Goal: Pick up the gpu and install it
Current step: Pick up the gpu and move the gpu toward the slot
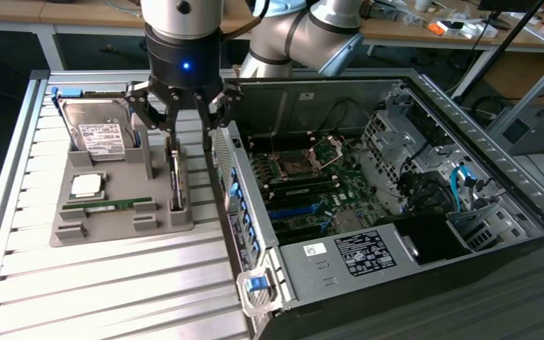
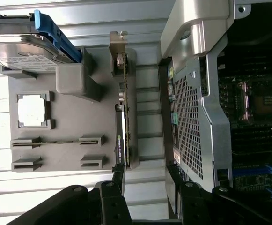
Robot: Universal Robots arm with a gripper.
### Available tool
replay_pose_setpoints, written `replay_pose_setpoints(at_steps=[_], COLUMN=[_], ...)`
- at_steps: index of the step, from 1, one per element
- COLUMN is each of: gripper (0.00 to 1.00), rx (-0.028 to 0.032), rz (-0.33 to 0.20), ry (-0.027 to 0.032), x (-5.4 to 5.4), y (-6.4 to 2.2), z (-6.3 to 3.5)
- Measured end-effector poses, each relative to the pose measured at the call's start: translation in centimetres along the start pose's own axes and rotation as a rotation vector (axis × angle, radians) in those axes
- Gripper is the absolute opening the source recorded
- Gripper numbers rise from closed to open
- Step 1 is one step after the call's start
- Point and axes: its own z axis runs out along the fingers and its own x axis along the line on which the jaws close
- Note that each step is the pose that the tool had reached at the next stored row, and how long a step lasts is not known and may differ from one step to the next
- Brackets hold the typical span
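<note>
The gripper [image 1: 179, 127] hangs spread above one gpu [image 1: 176, 180] and partly hides its far end. The gpu stands edgewise in the gray tray [image 1: 111, 230], which also holds one hard drive [image 1: 97, 131], one processor [image 1: 87, 185] and one memory stick [image 1: 111, 205].

There is one robot arm [image 1: 300, 35] and on it one gripper [image 1: 185, 131]. One grey tray [image 1: 111, 225] holds four parts: one hard drive [image 1: 97, 124], one processor chip [image 1: 88, 185], one memory stick [image 1: 110, 205] and one graphics card [image 1: 176, 180]. There is also one open computer case [image 1: 310, 106], with one motherboard [image 1: 300, 173] and one power supply [image 1: 367, 251] in it.
</note>
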Motion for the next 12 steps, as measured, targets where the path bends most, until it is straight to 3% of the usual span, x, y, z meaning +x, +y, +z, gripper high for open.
replay_pose_setpoints(at_steps=[12], gripper=[0.48], rx=[0.0], rz=[0.0], ry=[0.0], x=[0.02], y=[-0.02], z=[0.35])
